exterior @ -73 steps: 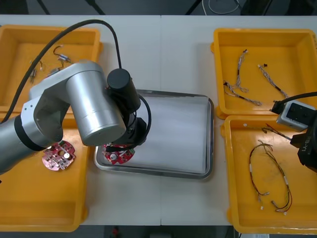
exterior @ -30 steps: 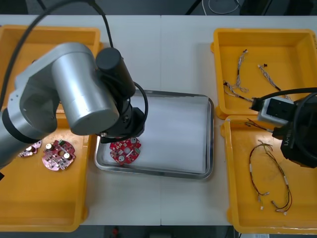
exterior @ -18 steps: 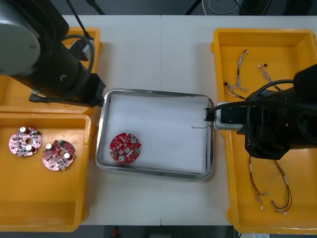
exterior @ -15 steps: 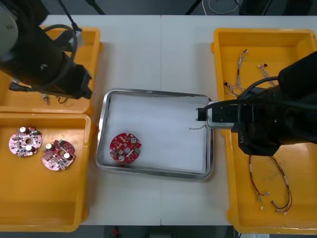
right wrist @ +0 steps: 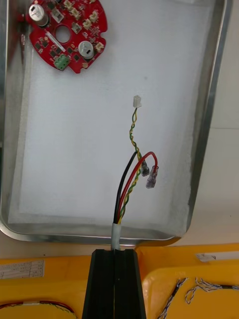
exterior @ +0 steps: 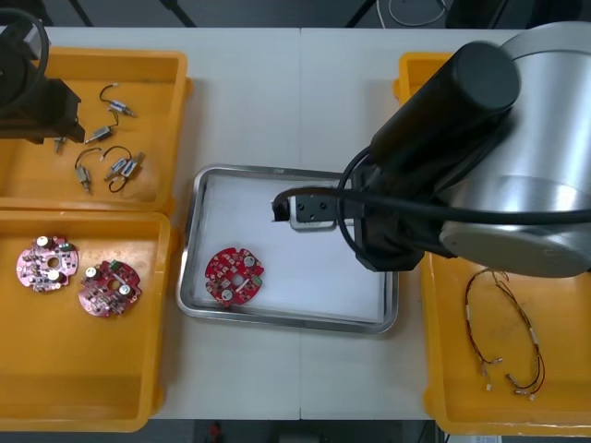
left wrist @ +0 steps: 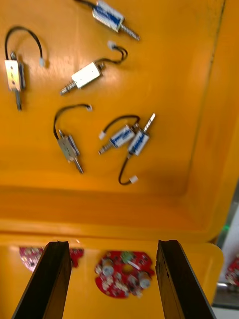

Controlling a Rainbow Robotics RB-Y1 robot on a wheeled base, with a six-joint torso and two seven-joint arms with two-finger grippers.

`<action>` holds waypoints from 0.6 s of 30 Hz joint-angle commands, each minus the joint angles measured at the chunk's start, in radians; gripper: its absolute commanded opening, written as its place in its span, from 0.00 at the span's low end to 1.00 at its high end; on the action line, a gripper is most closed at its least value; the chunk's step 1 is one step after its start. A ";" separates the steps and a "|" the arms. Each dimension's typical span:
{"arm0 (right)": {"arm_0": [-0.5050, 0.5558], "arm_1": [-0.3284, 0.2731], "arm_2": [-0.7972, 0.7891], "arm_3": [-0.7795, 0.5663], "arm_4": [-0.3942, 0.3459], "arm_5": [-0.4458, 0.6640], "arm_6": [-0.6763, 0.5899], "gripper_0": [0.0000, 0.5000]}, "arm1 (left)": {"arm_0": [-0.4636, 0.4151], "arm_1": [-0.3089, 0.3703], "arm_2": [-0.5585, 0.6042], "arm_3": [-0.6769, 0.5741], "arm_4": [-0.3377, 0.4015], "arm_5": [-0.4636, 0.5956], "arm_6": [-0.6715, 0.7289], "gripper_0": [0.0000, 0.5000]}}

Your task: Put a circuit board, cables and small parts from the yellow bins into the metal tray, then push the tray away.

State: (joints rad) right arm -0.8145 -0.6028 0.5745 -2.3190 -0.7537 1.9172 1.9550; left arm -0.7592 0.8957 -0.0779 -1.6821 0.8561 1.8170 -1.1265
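My right gripper (right wrist: 113, 255) is shut on a red and yellow cable (right wrist: 130, 172) that also has a black strand. The cable's free end hangs over the white inside of the metal tray (exterior: 388, 277). In the front view the right gripper (exterior: 279, 210) is over the tray's far middle. A round red circuit board (exterior: 234, 274) lies in the tray's near left part, and the right wrist view shows the board (right wrist: 65, 35) beyond the cable's tip. My left gripper (left wrist: 112, 244) stands open over the far left yellow bin (exterior: 157, 65), above several small metal parts (left wrist: 87, 75).
Two more circuit boards (exterior: 109, 289) lie in the near left bin (exterior: 83, 388). A looped cable (exterior: 503, 332) lies in the near right bin (exterior: 443, 369). The right arm (exterior: 517, 157) covers most of the far right bin.
My right arm has swung left from the right bins across the tray, carrying the cable. My left arm has drawn back further left over the far left bin.
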 commanded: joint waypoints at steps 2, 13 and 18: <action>-0.041 0.063 0.148 0.009 0.099 0.003 0.027 0.00 | -0.038 0.039 0.030 0.099 -0.045 -0.127 -0.176 1.00; 0.011 0.100 0.251 0.179 0.205 -0.110 0.042 0.00 | -0.065 0.037 0.030 0.346 -0.074 -0.343 -0.351 1.00; 0.026 0.115 0.289 0.268 0.214 -0.190 0.051 0.00 | -0.065 0.029 0.027 0.423 -0.081 -0.421 -0.417 1.00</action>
State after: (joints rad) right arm -0.8018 -0.5197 0.8246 -2.0825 -0.5577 1.7682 1.9709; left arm -0.7727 0.8957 -0.0755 -1.2925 0.7867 1.4399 -1.3395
